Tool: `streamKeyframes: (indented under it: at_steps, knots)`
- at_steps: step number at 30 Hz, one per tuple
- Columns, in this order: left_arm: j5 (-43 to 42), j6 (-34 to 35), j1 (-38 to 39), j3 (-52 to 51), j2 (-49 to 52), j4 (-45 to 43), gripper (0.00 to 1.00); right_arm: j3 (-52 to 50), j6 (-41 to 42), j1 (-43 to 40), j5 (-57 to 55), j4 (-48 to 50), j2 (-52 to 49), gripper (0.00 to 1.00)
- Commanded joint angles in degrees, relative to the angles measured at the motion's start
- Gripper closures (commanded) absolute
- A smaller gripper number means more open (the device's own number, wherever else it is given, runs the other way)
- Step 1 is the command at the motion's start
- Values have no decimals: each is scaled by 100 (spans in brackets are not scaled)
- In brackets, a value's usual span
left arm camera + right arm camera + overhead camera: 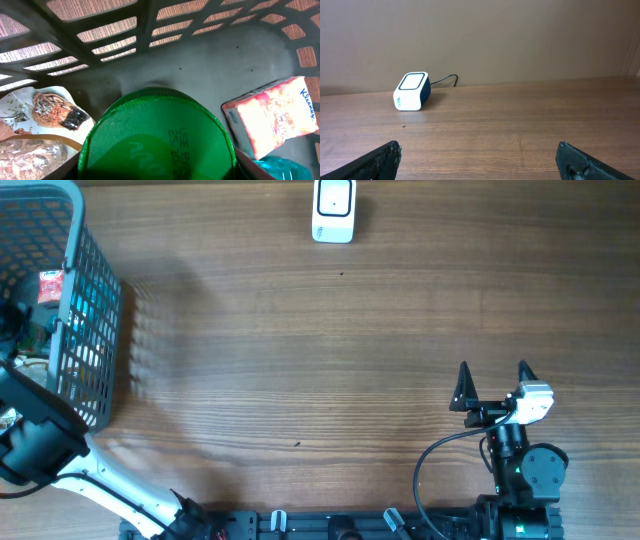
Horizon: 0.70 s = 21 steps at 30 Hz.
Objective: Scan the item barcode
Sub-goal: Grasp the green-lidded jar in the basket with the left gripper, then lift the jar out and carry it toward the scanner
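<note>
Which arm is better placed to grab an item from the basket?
Left. The left gripper is down inside the basket, right over the green lid; the right gripper sits open, far outside it.

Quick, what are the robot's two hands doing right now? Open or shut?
Left gripper: down in the basket, around a green lid; cannot tell if it grips.
Right gripper: open, holding nothing.

Overhead, we look straight down on the table (300, 360). Our left wrist view sits close inside the basket (150, 30); the right looks low across the wood at the scanner (411, 91), overhead's top centre.
</note>
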<state>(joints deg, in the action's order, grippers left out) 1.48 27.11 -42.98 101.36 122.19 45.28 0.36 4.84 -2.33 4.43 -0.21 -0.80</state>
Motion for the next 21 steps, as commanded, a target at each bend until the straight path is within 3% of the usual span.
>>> streamKeyframes:
  at_steps: [1,8,21]
  knots:
    - [-98,37,-17,-52,146,131,53,0,-33,-15,-59,17,15,0]
    - [-101,39,-17,-42,-101,227,54,0,-33,-17,-57,17,15,0]
    - [-330,39,-28,-42,-1812,341,55,0,-35,-15,-59,17,15,0]
